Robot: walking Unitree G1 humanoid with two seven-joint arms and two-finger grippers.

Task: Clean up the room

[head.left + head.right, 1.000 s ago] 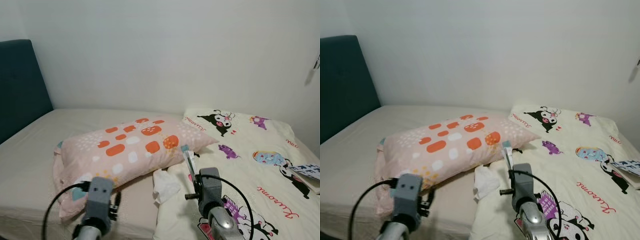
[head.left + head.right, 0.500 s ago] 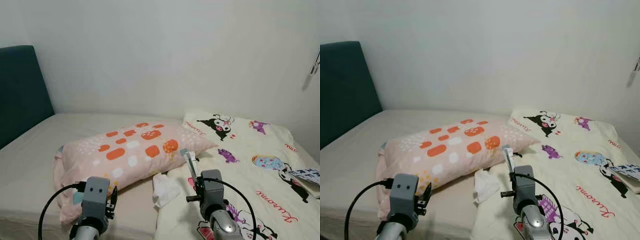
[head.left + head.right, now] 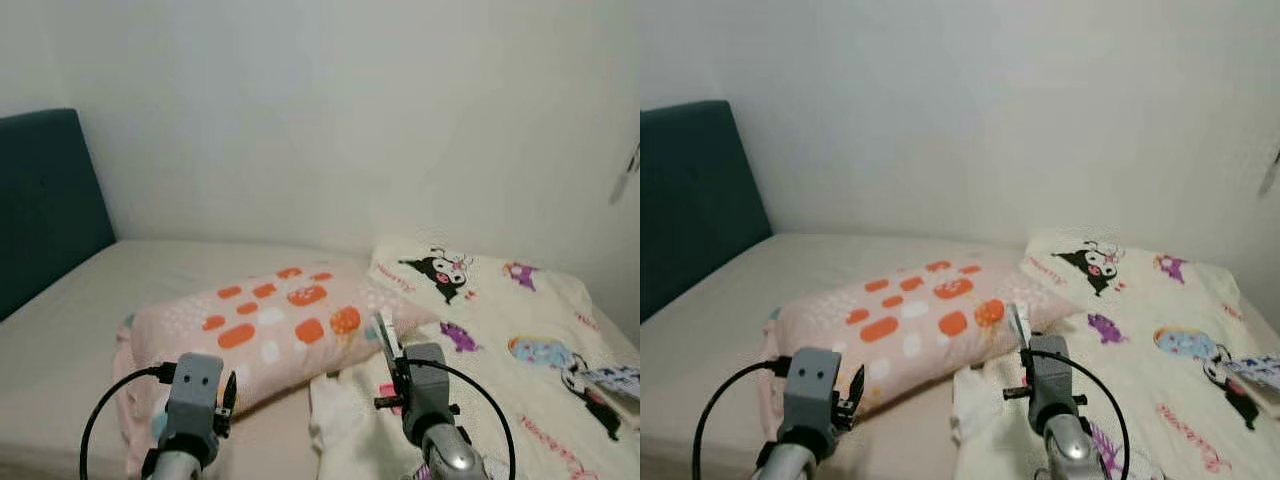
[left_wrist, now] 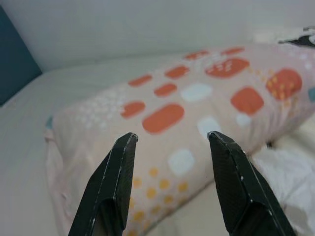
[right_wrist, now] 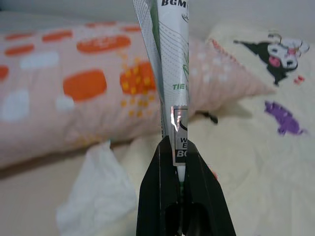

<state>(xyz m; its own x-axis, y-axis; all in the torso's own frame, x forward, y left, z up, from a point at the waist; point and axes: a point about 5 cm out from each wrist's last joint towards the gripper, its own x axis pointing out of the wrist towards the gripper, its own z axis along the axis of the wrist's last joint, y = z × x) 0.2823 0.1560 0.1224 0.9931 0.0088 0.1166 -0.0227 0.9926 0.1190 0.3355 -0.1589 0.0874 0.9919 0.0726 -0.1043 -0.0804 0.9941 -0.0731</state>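
A pink pillow (image 3: pixel 270 320) with orange and white patches lies across the beige bed (image 3: pixel 70 300). My right gripper (image 5: pixel 175 147) is shut on a white and green packet (image 5: pixel 172 59) that stands up from its fingers (image 3: pixel 383 335), over the edge of the cartoon blanket (image 3: pixel 500 320). A crumpled white tissue (image 5: pixel 96 196) lies on the bed below the pillow. My left gripper (image 4: pixel 170 140) is open, held just in front of the pillow with nothing between its fingers.
A dark teal headboard (image 3: pixel 45 200) stands at the left. A white wall (image 3: pixel 330 110) runs behind the bed. A printed booklet (image 3: pixel 1255 372) rests on the blanket at the far right edge.
The camera has tilted or dropped, so the whole scene sits lower and closer. Both grippers keep their pose; the right still holds the packet.
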